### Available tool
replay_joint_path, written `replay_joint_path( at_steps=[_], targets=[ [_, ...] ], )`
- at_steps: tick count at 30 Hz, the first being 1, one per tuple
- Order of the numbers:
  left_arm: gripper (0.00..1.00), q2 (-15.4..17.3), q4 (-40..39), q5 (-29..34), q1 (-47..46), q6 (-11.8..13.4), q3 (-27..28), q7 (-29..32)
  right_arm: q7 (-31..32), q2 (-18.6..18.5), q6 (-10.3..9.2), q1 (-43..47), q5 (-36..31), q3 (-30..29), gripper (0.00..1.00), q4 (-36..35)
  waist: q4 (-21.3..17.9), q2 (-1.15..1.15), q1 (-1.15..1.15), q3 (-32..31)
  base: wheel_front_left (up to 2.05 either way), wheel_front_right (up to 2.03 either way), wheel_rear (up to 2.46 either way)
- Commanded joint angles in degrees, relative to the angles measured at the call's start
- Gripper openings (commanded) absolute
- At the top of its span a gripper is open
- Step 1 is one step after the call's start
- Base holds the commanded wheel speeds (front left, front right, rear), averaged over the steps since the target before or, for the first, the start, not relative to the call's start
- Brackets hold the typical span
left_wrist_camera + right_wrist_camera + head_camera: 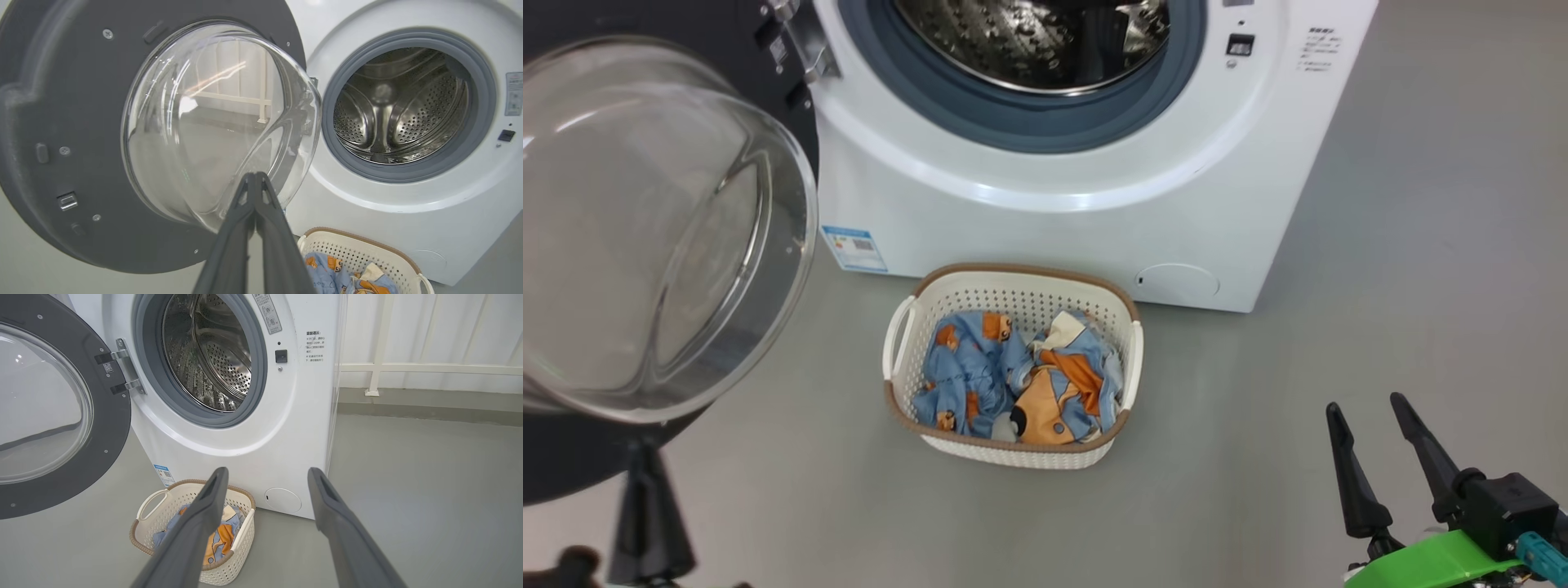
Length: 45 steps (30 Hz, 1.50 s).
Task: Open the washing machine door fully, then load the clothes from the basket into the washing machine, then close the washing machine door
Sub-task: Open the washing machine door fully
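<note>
The white washing machine (pixel 1054 237) stands with its steel drum (pixel 392 110) exposed. Its door (pixel 645 245) is swung out to the left, the glass bowl bulging toward me. On the floor in front sits the cream basket (pixel 931 286), holding the blue and orange clothes (pixel 1013 376). My left gripper (pixel 255 175) is shut and empty, its tips close to the lower part of the door's glass (pixel 212 122); whether they touch it I cannot tell. My right gripper (pixel 1364 406) is open and empty, right of the basket (pixel 143 535) and pointing at the machine.
Grey floor (pixel 1421 245) lies free to the right of the machine. A white railing (pixel 408 367) runs along the back wall. A blue label (pixel 854 247) and a round cap (pixel 1176 282) sit low on the machine's front.
</note>
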Motion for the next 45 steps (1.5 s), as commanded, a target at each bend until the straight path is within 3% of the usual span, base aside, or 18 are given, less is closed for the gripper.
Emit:
replay_joint_path(
  at_steps=[1,3,5,6,7,8,24,45],
  targets=[
    [0.00,1.05,-2.34,0.78,-0.73,-0.79,0.82,0.61,-0.23,-0.18,0.09,0.08,0.55,1.73,1.00,-1.48,-1.35,0.00,0.00,-1.35,0.00,0.00,0.00],
    [0.00,0.93,-2.79,0.77,-0.45,-2.16,-1.77,2.04,-0.09,-0.18,0.09,0.53,0.65,2.10,1.00,-1.71,-2.69,0.00,0.00,-2.30,0.00,0.00,0.00],
    [0.41,1.01,-2.43,0.59,-0.43,-3.42,-3.56,3.13,-0.02,-0.18,0.09,0.75,0.71,2.32,1.00,-1.87,-3.65,0.00,0.00,-2.78,0.00,0.00,0.00],
    [0.49,0.92,-2.24,0.39,-0.43,-3.83,-4.18,3.55,0.00,-0.18,0.09,0.80,0.72,2.51,1.00,-1.95,-4.22,0.00,0.00,-2.95,0.00,0.00,0.00],
    [0.91,0.95,-2.05,0.43,-0.44,-4.16,-4.80,3.91,0.02,-0.18,0.09,0.83,0.70,2.69,1.00,-1.98,-4.78,0.00,0.00,-3.18,0.00,0.00,0.00],
    [1.00,0.99,-1.78,0.50,-0.41,-4.38,-5.37,4.36,0.02,-0.18,0.09,0.89,0.75,2.84,1.00,-1.97,-5.33,0.00,0.00,-3.45,0.00,0.00,0.00],
    [1.00,1.45,0.27,1.32,-0.41,-4.72,-8.03,5.93,0.50,-0.18,0.09,2.53,1.49,4.71,1.00,-2.89,-12.66,0.00,0.00,-6.09,0.00,0.00,0.00],
    [1.00,2.59,0.05,2.09,-1.36,-3.96,-8.59,6.49,0.33,-0.18,0.09,3.04,1.68,4.20,1.00,-3.30,-13.69,0.00,0.00,-5.60,0.00,0.00,0.00]
  ],
)
